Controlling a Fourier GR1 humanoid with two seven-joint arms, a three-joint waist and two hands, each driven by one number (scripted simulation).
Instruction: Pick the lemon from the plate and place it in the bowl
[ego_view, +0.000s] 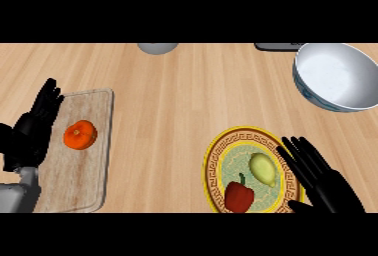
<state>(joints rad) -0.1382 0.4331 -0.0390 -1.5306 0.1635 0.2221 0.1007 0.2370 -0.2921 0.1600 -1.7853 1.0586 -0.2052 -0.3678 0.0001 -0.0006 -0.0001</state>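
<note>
Spread straight, the right hand (323, 180) is hovering over the plate's (215, 150) right rim, just beside the lemon (263, 169) lying there with a red pepper (238, 196). Bowl (336, 75) is sitting apart; left hand (33, 127), fingers straight, is resting by a cutting board (92, 150).

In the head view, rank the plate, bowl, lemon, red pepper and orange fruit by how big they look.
1. Plate, though the right hand hides part of it.
2. Bowl, cut off at the view's right edge.
3. Red pepper, lemon and orange fruit look too alike to rank.
</note>
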